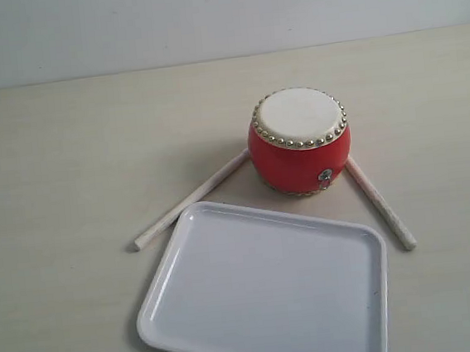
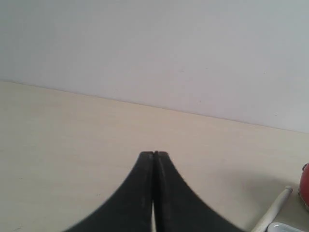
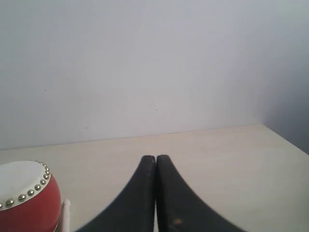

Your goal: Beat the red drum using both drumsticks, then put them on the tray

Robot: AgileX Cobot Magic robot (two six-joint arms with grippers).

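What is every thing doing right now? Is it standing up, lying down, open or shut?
red drum: standing upright, skin side up, nothing touching the skin.
left drumstick: lying flat on the table, not held.
right drumstick: lying flat on the table, not held.
tray: lying flat, nothing on it.
left gripper: shut, holding nothing.
right gripper: shut, holding nothing.

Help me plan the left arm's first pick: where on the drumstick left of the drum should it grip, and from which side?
Probably the outer end of the left drumstick, farthest from the red drum, coming straight down with jaws across the thin shaft. It lies flat on the table, that end clear of the drum, though the tray runs close.
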